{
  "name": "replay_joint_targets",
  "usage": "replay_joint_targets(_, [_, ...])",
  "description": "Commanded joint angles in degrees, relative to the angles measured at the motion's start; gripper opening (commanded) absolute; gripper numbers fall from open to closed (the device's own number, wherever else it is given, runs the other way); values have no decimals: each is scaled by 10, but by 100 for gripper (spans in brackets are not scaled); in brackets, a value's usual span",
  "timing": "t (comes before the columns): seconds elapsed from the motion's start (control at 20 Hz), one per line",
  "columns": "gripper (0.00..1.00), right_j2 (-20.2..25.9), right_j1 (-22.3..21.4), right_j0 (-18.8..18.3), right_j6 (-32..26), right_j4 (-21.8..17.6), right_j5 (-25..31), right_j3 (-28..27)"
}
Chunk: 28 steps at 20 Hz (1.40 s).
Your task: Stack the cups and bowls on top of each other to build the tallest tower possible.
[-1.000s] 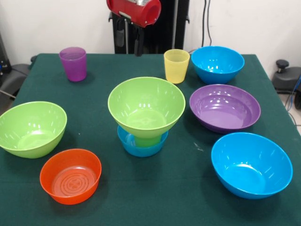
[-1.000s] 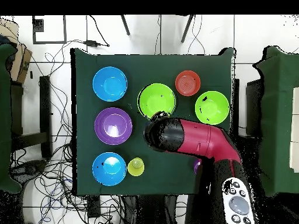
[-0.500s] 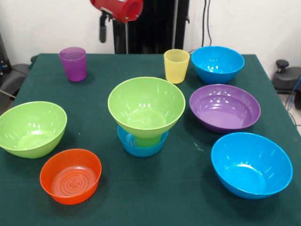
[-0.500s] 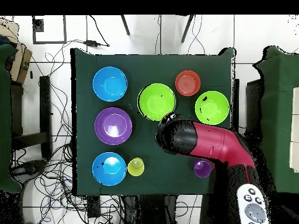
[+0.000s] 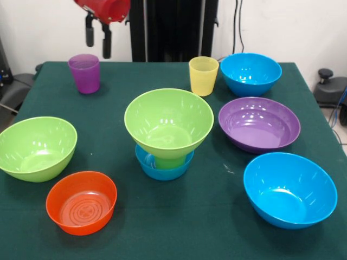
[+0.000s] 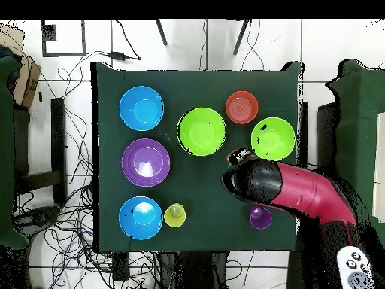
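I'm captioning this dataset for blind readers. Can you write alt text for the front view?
A partial tower stands mid-table: a lime green bowl on a green cup inside a small blue bowl. The open gripper hangs above the purple cup at the far left. Around the tower sit a yellow cup and lime, orange, purple and two blue bowls.

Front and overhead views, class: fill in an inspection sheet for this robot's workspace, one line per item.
Surface: dark green cloth-covered table.
Job's things: tower at centre, so far a small blue bowl, green cup and green bowl; purple cup and yellow cup upright near the far edge; green bowl, orange bowl, purple bowl and two blue bowls stand loose.
Clutter: nothing seen.
Grippers: gripper open, empty, above and just right of the purple cup in the front view.
Cables: many loose on the floor.
Surroundings: white wall, tiled floor.
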Motion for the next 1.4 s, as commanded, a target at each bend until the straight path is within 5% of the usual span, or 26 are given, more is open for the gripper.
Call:
replay_joint_targets(0.05, [100,72,21,-15,-130,-61,-5,29])
replay_joint_targets(1.0, [100,76,61,-35,-80,-105,-75,42])
replay_joint_targets(1.4, [100,60,61,-30,-44,-101,-63,54])
